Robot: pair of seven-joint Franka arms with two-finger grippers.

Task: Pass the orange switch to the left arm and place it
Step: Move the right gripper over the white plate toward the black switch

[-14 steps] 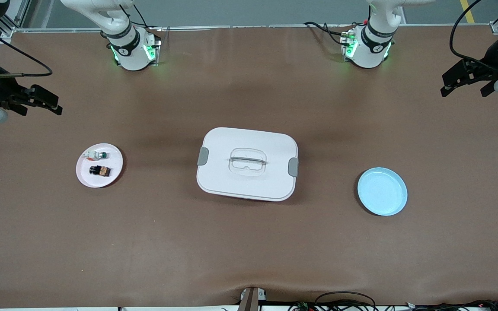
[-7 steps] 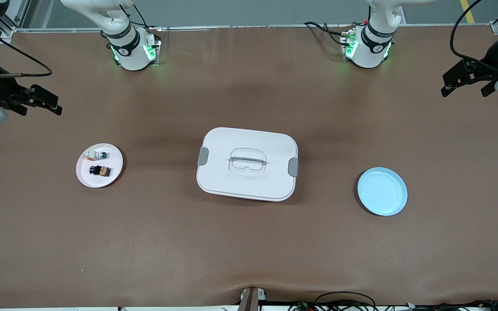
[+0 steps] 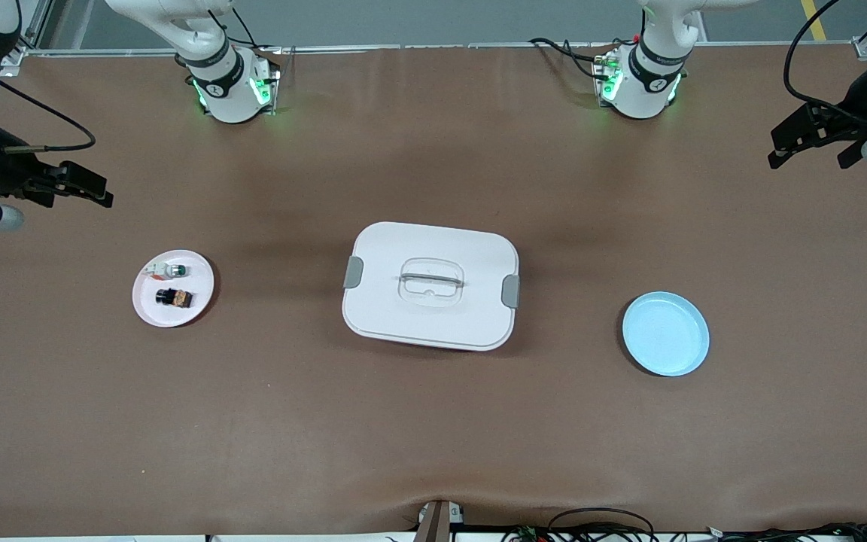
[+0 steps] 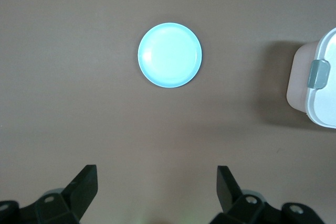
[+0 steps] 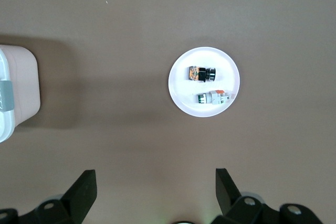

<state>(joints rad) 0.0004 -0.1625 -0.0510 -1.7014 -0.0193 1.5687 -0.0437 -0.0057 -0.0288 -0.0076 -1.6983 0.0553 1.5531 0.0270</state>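
A brown mat covers the table (image 3: pixel 433 421), with the two arm bases standing along its farthest edge in the front view. The box (image 3: pixel 430 286) sits in the middle of the table, lid on, a grey clip on each short side. Toward the right arm's end lies a small white plate (image 3: pixel 144 301) carrying the orange switch (image 3: pixel 174 298) on its side; just beside it on the same plate, a little farther from the camera, lies a white-and-clear part with a green cap (image 3: pixel 168 270). Toward the left arm's end lies a light blue plate (image 3: pixel 665 333). The right gripper (image 3: pixel 83 188) hangs in the air over bare mat at the right arm's end, well apart from the switch, with nothing in it. The left gripper (image 3: pixel 810 147) hangs over the mat at the left arm's end, also holding nothing.

In the left wrist view, the left gripper (image 4: pixel 157 195) has its fingers (image 4: pixel 84 184) spread wide and nothing between them. The blue plate (image 4: pixel 169 54) lies on the mat below, and a corner of the box (image 4: pixel 317 85) with one grey clip shows at the edge.

In the right wrist view, the right gripper (image 5: pixel 156 192) is likewise spread wide and holds nothing. The white plate (image 5: pixel 181 95) lies below with the switch (image 5: pixel 202 73) and the green-capped part (image 5: pixel 212 97) side by side, apart from each other. The switch is well clear of the fingers (image 5: pixel 83 186). An end of the box (image 5: pixel 16 98) shows at the edge.
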